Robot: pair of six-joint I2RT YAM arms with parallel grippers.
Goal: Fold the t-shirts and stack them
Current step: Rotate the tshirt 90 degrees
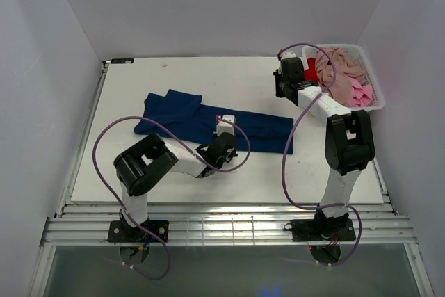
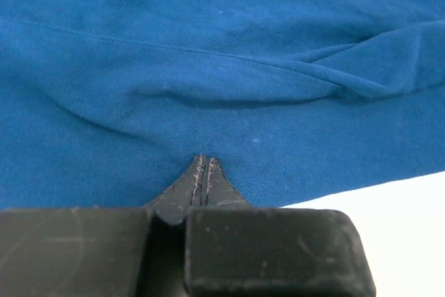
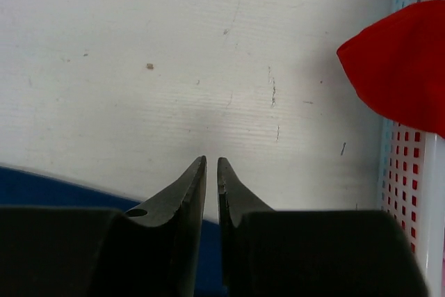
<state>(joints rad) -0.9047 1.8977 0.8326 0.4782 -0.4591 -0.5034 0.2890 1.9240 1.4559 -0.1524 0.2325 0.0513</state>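
A navy blue t-shirt (image 1: 208, 122) lies flat across the middle of the table as a long band; it fills the left wrist view (image 2: 208, 60). My left gripper (image 1: 224, 140) is low over its near edge, jaws shut (image 2: 204, 156), tips against the cloth and nothing visible between them. My right gripper (image 1: 284, 74) hovers over bare table beside the basket, its jaws a narrow slit apart (image 3: 212, 160) and empty. More t-shirts sit in the basket: a dusty pink-beige one (image 1: 341, 67), a bright pink one (image 1: 360, 94) and a red one (image 3: 403, 67) hanging over the wall.
The white slotted basket (image 1: 379, 106) stands at the far right corner of the table; its wall (image 3: 417, 193) is just right of my right gripper. White walls close in the table (image 1: 174, 74) on three sides. Purple cables loop off both arms.
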